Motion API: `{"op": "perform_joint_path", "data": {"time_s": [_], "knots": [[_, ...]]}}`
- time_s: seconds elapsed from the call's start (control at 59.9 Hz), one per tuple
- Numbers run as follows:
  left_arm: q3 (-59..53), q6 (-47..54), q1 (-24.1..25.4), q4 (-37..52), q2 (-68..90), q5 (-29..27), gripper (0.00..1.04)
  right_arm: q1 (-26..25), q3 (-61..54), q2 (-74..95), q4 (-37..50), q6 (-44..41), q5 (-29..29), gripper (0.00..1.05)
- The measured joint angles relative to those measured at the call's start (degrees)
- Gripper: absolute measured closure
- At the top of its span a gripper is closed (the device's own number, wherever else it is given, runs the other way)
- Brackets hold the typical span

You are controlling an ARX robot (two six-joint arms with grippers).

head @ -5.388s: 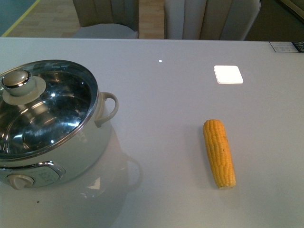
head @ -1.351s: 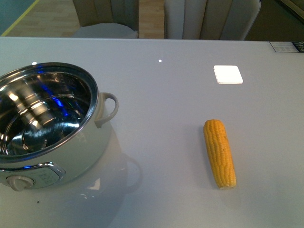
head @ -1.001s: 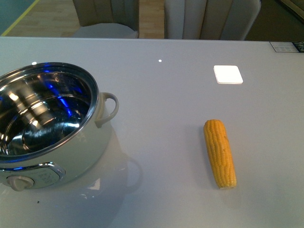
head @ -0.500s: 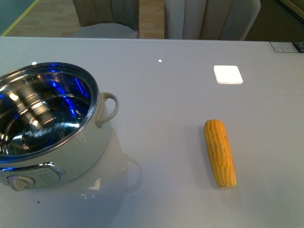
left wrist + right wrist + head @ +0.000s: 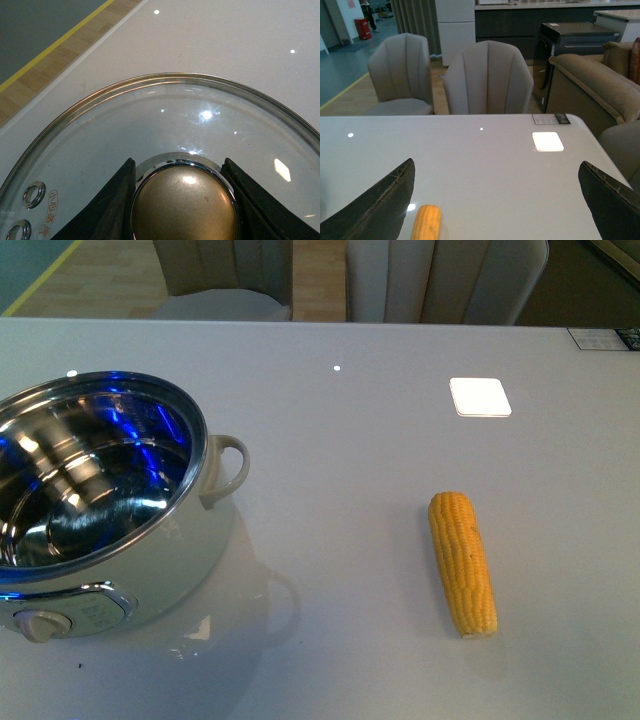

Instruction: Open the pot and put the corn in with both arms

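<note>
- Stage of task. The pot (image 5: 180, 550) stands uncovered on the table (image 5: 340, 440), its shiny steel inside bare and empty as far as the front view shows. The opening step is judged complete.
- Lid. The glass lid (image 5: 165, 115) appears only in the left wrist view, with pale table top showing through the glass. Its place relative to the pot cannot be told, nor whether it is resting on the table or held above it.
- Corn. The corn (image 5: 463, 562) lies flat on the table, well apart from the pot, on the side of the pot's looped handle (image 5: 228, 468), towards the robot's right. Its long axis runs roughly away from the robot. Nothing touches it.
- Work remaining, as a judgement. The corn has yet to be grasped, carried across to the pot and let go inside.
- Left arm. The left gripper (image 5: 183, 200) is clamped on the lid's gold-coloured knob (image 5: 183, 220), one black finger pressed against each side, with the wrist camera looking down onto the lid.
- Right arm. The right gripper (image 5: 497, 200) is spread wide with nothing between its fingers. It is pointed across the table towards the chairs (image 5: 487, 80), and the tip of the corn shows near one finger, low in that view. Neither arm appears in the front view.
</note>
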Motion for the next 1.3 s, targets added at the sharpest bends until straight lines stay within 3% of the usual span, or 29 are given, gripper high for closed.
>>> {"op": "perform_joint_path", "data": {"time_s": [0.117, 0.334, 0.434, 0.734, 0.951, 1.301], "knots": [[0.3, -0.7, 0.0, 0.4, 0.7, 0.7, 0.60, 0.0, 0.0, 0.0, 0.0, 0.0, 0.0, 0.09], [0.0, -0.4, 0.0, 0.6, 0.7, 0.8, 0.27, 0.0, 0.0, 0.0, 0.0, 0.0, 0.0, 0.09], [-1.5, -0.6, 0.2, 0.6, -0.6, 0.7, 0.06, 0.0, 0.0, 0.0, 0.0, 0.0, 0.0, 0.09], [-7.3, -4.5, 1.2, -3.9, -16.1, -0.8, 0.07, 0.0, 0.0, 0.0, 0.0, 0.0, 0.0, 0.09], [-13.8, -8.8, 1.1, -12.6, -34.8, 0.7, 0.07, 0.0, 0.0, 0.0, 0.0, 0.0, 0.0, 0.09], [-28.8, -13.8, -6.9, -27.6, -72.9, 2.3, 0.07, 0.0, 0.0, 0.0, 0.0, 0.0, 0.0, 0.09]]}}
